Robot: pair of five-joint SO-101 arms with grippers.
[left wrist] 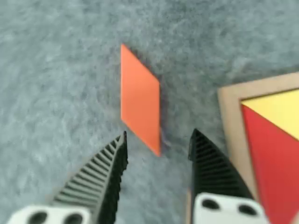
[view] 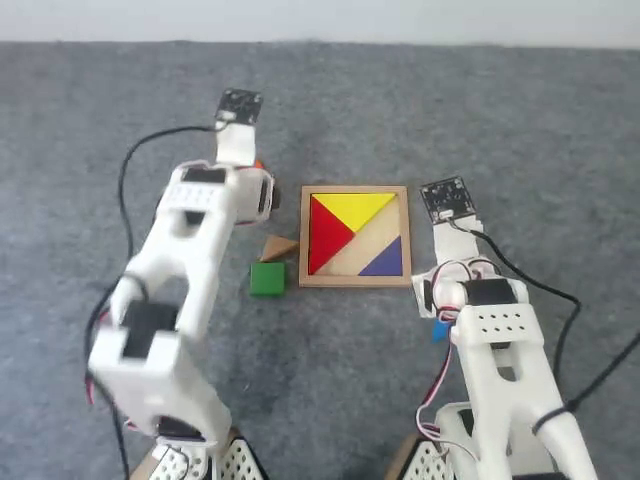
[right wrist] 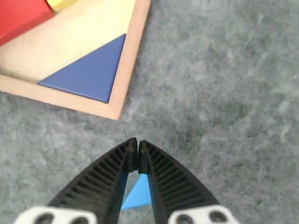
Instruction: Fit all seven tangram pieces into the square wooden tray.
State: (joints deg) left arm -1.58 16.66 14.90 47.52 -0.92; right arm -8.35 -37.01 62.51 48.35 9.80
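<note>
Left gripper (left wrist: 159, 134) gapes beside a flat orange parallelogram (left wrist: 139, 98), while right gripper (right wrist: 138, 140) sits closed near tray (right wrist: 124, 74).

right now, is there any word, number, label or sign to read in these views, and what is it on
None can be read in any view.
The wooden tray, its red piece, yellow piece and dark blue piece, and the orange piece and green piece outside it are plain.
The dark board on each arm carries only specks too small to read.
</note>
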